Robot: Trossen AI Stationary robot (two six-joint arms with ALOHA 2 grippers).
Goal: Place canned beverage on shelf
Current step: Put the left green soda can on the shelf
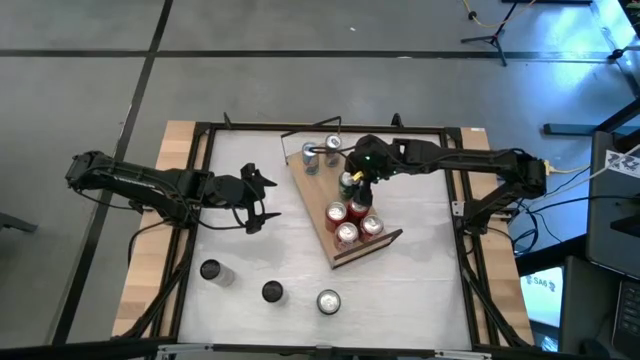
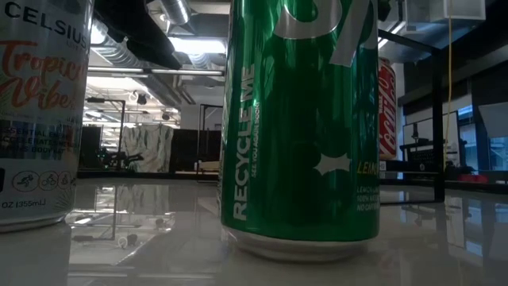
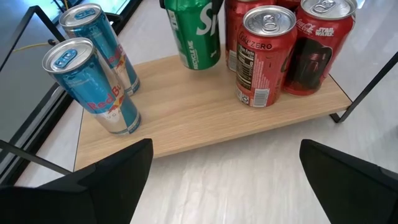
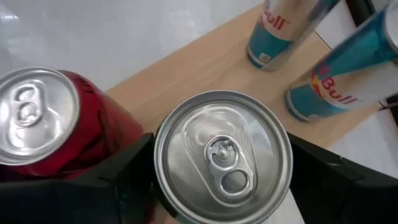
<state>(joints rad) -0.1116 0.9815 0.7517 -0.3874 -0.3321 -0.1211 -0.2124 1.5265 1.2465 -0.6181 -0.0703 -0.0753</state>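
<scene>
The shelf point(image 1: 318, 198) is a light-wood board lying slantwise mid-table, with a dark rim point(image 1: 372, 249) at its near end and a black wire frame point(image 1: 310, 133) at its far end. On it stand two blue Red Bull cans point(image 3: 93, 84), several red cola cans point(image 1: 347, 233) and a green can point(image 3: 196, 34). My right gripper point(image 1: 352, 183) is over the green can and shut on it. The can's silver top point(image 4: 221, 155) fills the right wrist view. My left gripper point(image 1: 256, 200) is open and empty over the bare table, left of the shelf. My right gripper holds the green can by its upper wall, just below the top rim point(image 4: 158, 163), pinched between the two fingers point(image 4: 127, 171). The fingers come from above, pointing down. The can is upright and its base point(image 3: 200, 63) is on the shelf board.
Three more cans stand loose near the table's near edge point(image 1: 210, 271), point(image 1: 272, 292), point(image 1: 328, 301). In the low view a green can point(image 2: 302, 127) and a white Celsius can point(image 2: 40, 111) fill the foreground. A black frame point(image 1: 205, 130) runs round the table top.
</scene>
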